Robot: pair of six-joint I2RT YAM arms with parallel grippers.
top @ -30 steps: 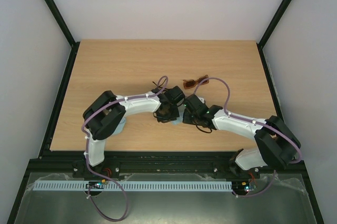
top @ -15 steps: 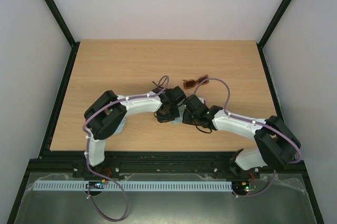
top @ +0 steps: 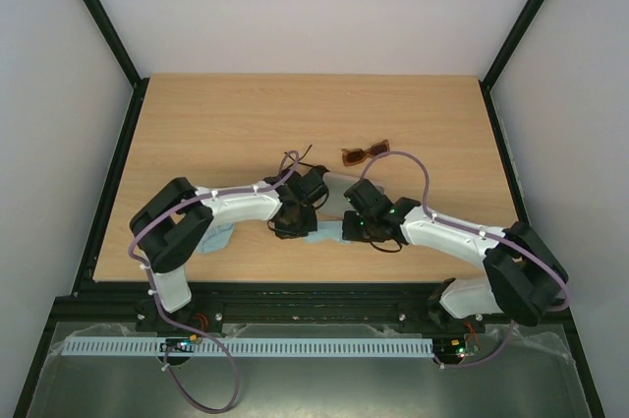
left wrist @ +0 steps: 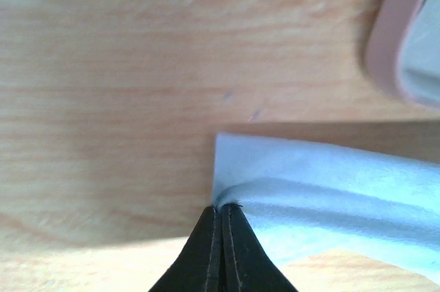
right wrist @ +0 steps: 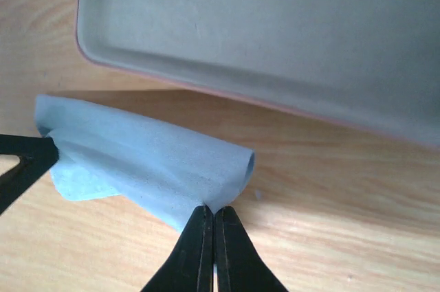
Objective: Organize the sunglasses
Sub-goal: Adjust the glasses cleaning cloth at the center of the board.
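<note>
2 ends of the blue cloth are pinched in your fully closed left fingers and right fingers, while the reddish-brown sunglasses lie crosswise on the tabletop beyond them, nearer your right fingers.

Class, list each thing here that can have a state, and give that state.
left hand: shut on the blue cloth
right hand: shut on the blue cloth
blue cloth: folded over, pinched by both hands
pink case: open, lying flat
brown sunglasses: lying loose, not held
</note>
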